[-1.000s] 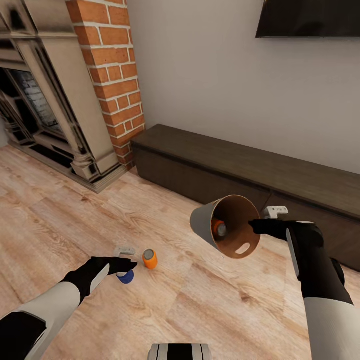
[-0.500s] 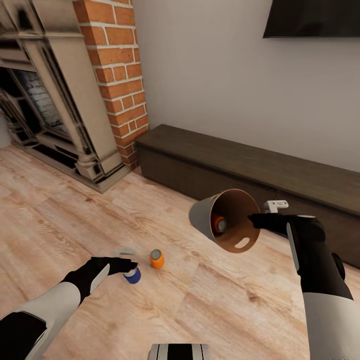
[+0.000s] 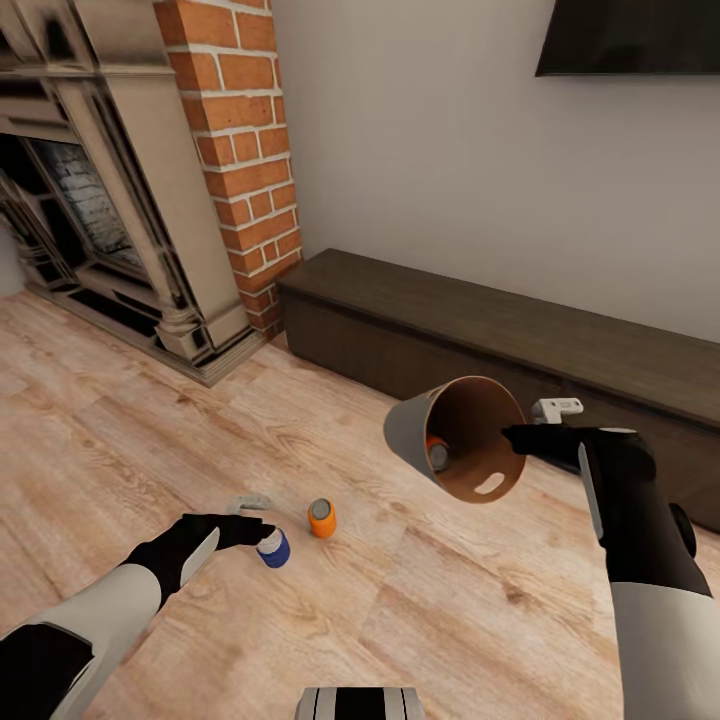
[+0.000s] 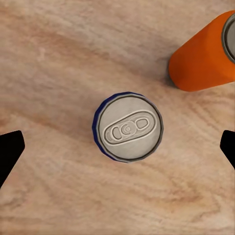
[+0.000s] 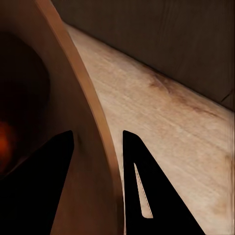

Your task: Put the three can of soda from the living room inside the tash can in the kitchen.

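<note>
orange can (image 3: 321,518) just beside blue can (image 3: 272,548) on wood floor (image 3: 450,620); left gripper (image 4: 117,142) wide above blue can; right gripper (image 5: 95,147) pinching tash can (image 3: 410,435) rim; cabinet (image 3: 520,340), brick fireplace (image 3: 240,150) behind.

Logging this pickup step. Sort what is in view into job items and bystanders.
Job items:
- dark blue soda can, under the open left gripper
- orange soda can on the floor
- orange soda can inside the bin
- pale grey tapered bin, rim held by the right gripper

Bystanders:
- red brick fireplace
- low dark wood cabinet
- black TV
</note>
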Available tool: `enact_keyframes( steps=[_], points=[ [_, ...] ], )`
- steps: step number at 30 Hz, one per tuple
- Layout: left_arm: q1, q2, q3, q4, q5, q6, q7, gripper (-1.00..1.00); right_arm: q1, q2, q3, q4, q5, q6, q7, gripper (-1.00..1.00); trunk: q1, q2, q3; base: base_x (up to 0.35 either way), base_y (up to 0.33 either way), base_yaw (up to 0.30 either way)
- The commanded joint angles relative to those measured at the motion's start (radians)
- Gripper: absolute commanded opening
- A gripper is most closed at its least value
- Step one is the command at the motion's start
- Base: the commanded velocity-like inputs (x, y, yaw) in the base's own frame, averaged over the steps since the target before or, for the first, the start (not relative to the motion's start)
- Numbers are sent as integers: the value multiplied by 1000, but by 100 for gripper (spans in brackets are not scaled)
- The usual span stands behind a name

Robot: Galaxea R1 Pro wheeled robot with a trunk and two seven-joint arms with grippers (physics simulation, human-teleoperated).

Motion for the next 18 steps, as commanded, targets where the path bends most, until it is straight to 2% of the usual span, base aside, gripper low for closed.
enact_keyframes(
  steps=[1, 9, 18],
  points=[
    [0, 0, 0, 0, 0, 0, 0, 100, -1, -1, -1, -1, -27, 6, 5, -100, 0, 0, 0, 0, 2, 0],
    [0, 0, -1, 0, 0, 0, 0, 100, -12, -5, -11, -1, -27, 6, 5, -100, 0, 0, 0, 17, 0, 0],
    [0, 0, -2, -1, 0, 0, 0, 100, -12, -4, -13, 1, -30, 1, 5, -100, 0, 0, 0, 172, 0, 0]
  ],
)
